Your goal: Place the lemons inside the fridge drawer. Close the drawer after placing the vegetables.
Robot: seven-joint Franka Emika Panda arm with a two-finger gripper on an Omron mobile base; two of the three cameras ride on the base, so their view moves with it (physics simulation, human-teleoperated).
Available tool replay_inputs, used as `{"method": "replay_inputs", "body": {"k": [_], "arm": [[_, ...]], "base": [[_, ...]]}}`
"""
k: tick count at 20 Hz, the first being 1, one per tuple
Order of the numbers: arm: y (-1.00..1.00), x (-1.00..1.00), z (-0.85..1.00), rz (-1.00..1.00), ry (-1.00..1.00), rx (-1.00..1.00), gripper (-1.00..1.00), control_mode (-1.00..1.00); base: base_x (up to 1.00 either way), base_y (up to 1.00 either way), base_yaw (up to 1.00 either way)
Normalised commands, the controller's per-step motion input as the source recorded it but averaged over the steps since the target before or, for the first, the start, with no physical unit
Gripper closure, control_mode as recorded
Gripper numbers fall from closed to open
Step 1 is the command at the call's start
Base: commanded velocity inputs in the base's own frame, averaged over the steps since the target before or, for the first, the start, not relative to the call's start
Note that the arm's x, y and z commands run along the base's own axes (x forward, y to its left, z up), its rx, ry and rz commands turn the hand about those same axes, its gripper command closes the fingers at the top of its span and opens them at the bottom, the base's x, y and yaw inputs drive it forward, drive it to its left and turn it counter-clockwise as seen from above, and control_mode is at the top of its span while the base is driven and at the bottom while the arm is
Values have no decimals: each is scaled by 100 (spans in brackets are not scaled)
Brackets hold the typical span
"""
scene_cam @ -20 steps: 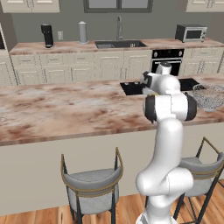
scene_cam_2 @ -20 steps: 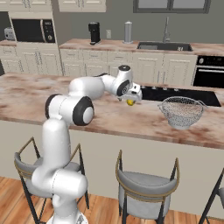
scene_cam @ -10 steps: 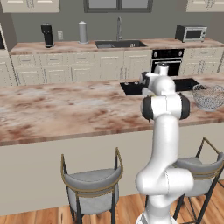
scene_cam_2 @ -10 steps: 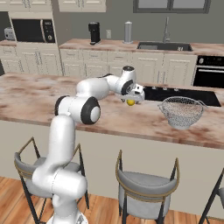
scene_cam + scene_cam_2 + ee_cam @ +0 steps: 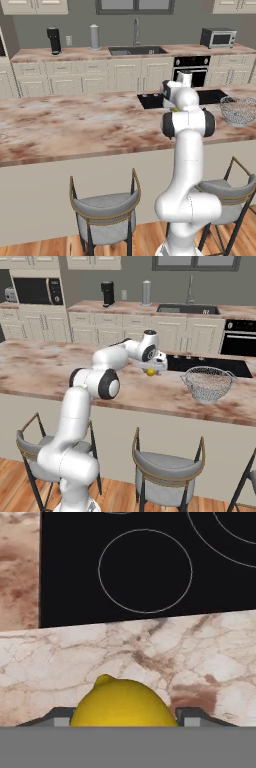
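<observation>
One lemon (image 5: pixel 123 703) sits pinched between the two finger tips (image 5: pixel 59 716), right at the gripper (image 5: pixel 152 369); in the right base view it's the yellow spot (image 5: pixel 150 372) under the white hand. Lemon is held just above the marble island counter (image 5: pixel 45 368), close to the near edge of the black cooktop (image 5: pixel 125 562), not over it. Hand view looks down: veined stone below the lemon, cooktop rings beyond. Wire-mesh bowl (image 5: pixel 207 383) stands on the same counter to the robot's right, well apart from the gripper. Arm reaches forward over the island; two bar stools (image 5: pixel 167 468) in front of it. Back wall: sink (image 5: pixel 137 50), microwave (image 5: pixel 218 37), coffee maker (image 5: pixel 53 40).
</observation>
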Motion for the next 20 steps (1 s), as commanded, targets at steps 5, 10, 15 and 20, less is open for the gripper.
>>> {"method": "replay_inputs", "body": {"k": [5,10,15,20], "arm": [[-2,-84,2,0,-16,0,100,-100],[19,-97,35,-5,-29,0,100,-100],[25,-100,58,-7,-24,0,100,-100],[10,-100,53,-5,-15,0,100,-100]], "base": [[0,0,0],[0,0,0],[0,0,0],[0,0,0]]}}
